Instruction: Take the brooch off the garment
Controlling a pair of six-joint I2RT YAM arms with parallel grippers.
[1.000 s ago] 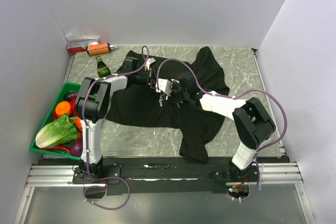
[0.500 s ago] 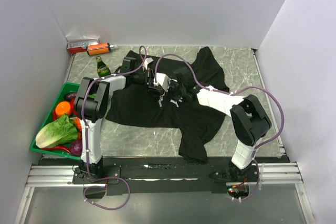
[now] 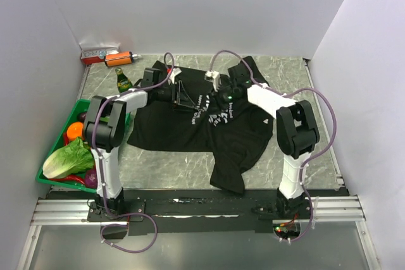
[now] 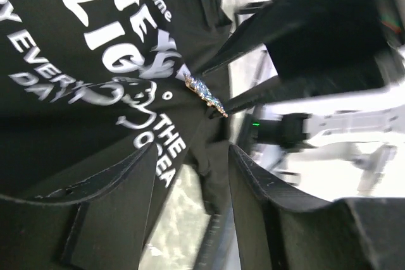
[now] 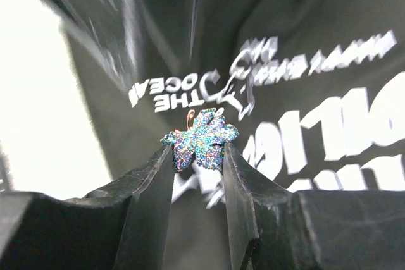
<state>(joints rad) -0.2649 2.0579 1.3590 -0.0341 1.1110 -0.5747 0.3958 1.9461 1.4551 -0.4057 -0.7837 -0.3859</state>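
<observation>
Brooch (image 5: pixel 201 140) clamped in right gripper (image 5: pixel 197 151), seemingly above garment (image 5: pixel 209 30).

T-shirt (image 5: pixel 329 80) lettering smeared by blur, cut off by frame edges, brooch (image 5: pixel 201 138) fastening hidden behind its face

Two robot arms, white links joined by blocky black housings, stand on a black base plate (image 3: pixel 190 199) at the bottom of the overhead frame. The left arm (image 3: pixel 107 162) and right arm (image 3: pixel 290 178) each trail a looping purple cable (image 3: pixel 333 134). Wrist views show matte black, wedge-shaped fingers (image 5: pixel 149 207). A small green light (image 3: pixel 243 83), possibly an indicator, glows at upper centre.
</observation>
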